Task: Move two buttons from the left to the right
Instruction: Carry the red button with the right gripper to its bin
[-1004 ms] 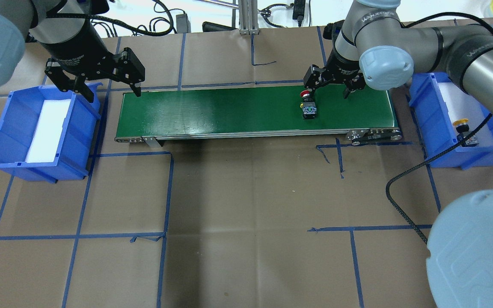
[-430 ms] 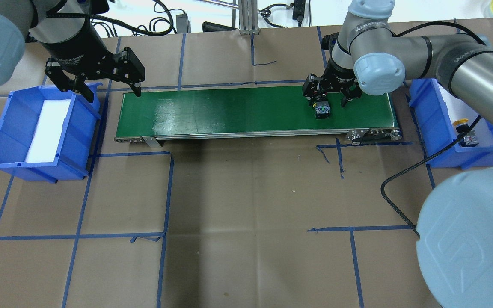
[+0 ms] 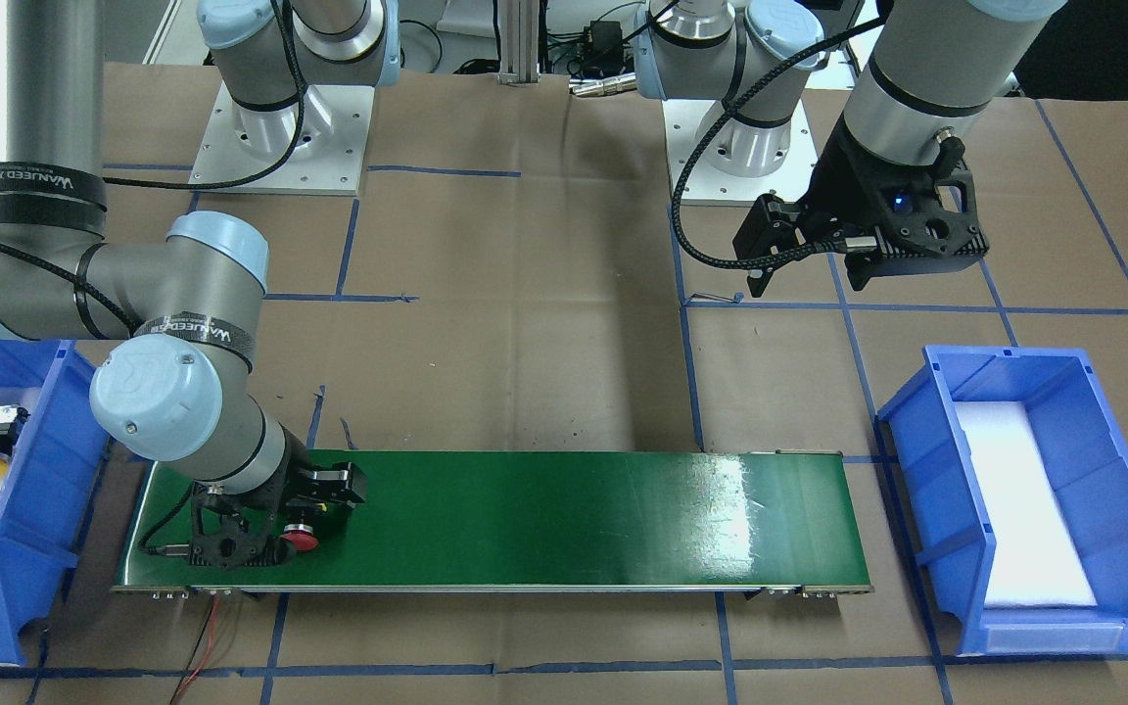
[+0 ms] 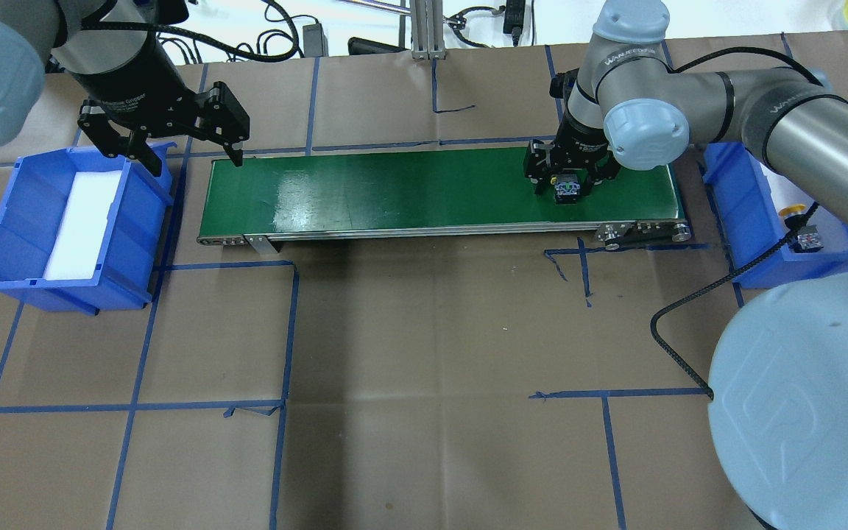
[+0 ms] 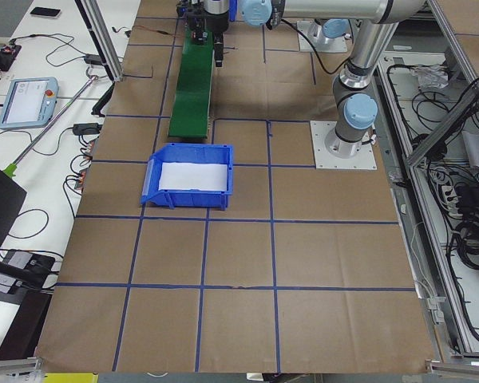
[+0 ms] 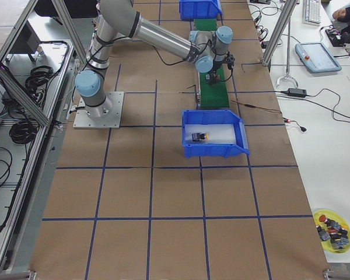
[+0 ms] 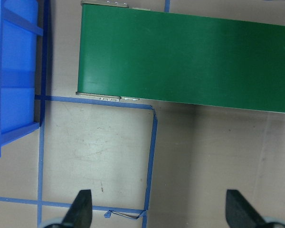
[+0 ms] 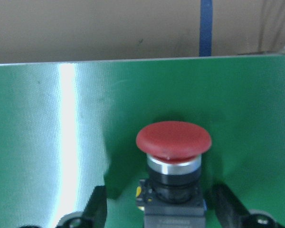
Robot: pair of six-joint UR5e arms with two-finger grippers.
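Observation:
The red button [image 8: 173, 140] lies on the green conveyor belt [image 4: 394, 191] near its right end, cap pointing away from the robot; it also shows in the overhead view [image 4: 566, 191] and the front view [image 3: 302, 536]. My right gripper [image 4: 567, 182] is low over it, open, with a finger on each side of the black body and a small gap showing in the wrist view. The yellow button [image 4: 793, 212] lies in the right blue bin [image 4: 733, 210]. My left gripper [image 4: 192, 160] is open and empty above the bare table on my side of the belt.
The left blue bin [image 4: 4, 221] holds only a white foam pad. A black cable [image 4: 689, 309] runs from the right arm across the table's front right. Blue tape lines mark the brown table cover.
The red button has travelled to the right along the belt. My right gripper followed it, came down over it and narrowed its jaws. The left arm has not moved.

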